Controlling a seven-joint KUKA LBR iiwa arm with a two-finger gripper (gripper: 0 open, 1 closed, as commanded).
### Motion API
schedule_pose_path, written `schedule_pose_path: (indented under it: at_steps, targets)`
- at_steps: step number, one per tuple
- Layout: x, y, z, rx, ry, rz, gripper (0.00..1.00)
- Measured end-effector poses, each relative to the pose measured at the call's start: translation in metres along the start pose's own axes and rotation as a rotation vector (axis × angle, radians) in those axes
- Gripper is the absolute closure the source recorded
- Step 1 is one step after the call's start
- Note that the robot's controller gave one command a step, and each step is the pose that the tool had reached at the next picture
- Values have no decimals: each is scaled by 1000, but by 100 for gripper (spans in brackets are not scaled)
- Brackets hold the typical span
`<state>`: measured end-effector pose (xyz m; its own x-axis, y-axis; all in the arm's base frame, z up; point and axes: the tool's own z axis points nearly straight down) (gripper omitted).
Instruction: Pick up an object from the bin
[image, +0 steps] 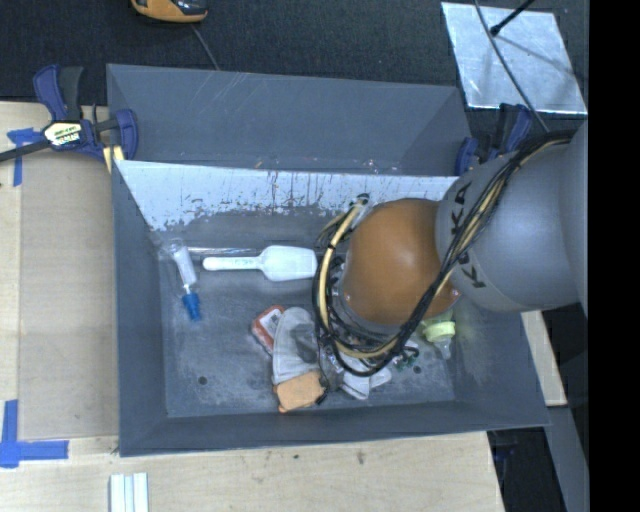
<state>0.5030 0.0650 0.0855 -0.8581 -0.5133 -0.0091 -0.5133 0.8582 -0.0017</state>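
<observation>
My gripper (328, 364) shows as a dark part under the arm's orange cover, low over the heap at the bin's front middle. Right beside it lie a crumpled grey-white wrapper (293, 340), a tan block (299, 393) just in front, and a white scrap (364, 385) to its right. A small red-and-white packet (267, 325) rests at the wrapper's left edge. Nothing can be seen between the fingers.
A white scoop (260, 263) lies near the back wall, and a clear syringe with a blue tip (187, 290) lies at the left. A yellow-green piece (438, 330) peeks out by the arm at the right. The arm and its cables cover the bin's right half.
</observation>
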Motion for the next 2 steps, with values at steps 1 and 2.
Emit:
schedule_pose_path:
  at_steps: [1,2]
  targets:
    - [0,0,0,0,0,1,100]
    - [-13,-24,-180,3,-1,-33,100]
